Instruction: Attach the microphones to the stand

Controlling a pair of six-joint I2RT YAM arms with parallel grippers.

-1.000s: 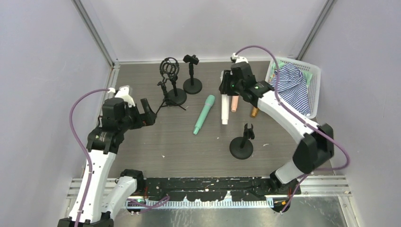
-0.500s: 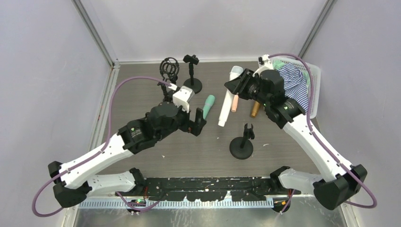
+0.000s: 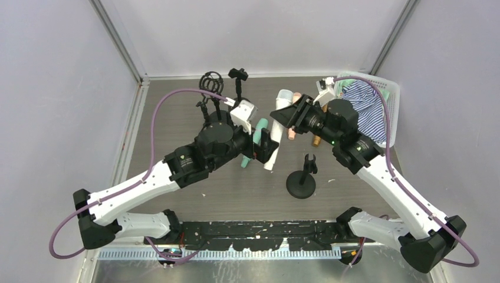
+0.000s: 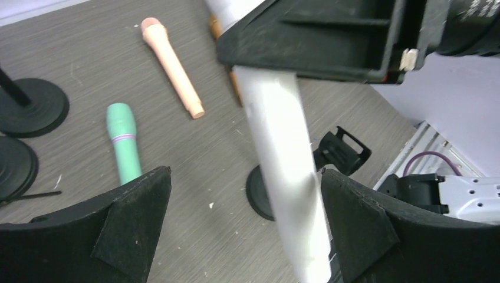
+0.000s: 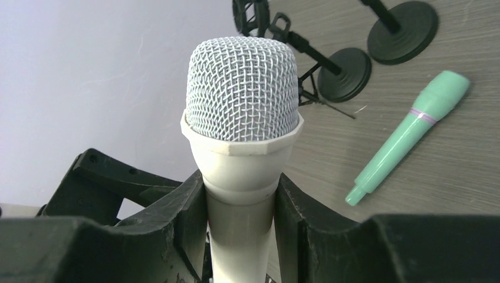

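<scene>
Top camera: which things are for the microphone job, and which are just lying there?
For the job: white microphone, mint green microphone, peach-pink microphone, golden-brown microphone, near clip stand, far clip stand, shock-mount stand.
Just lying about: basket, striped cloth.

Right hand (image 3: 287,115) clenched, left hand (image 3: 266,143) spread wide, both arms stretched toward centre
</scene>
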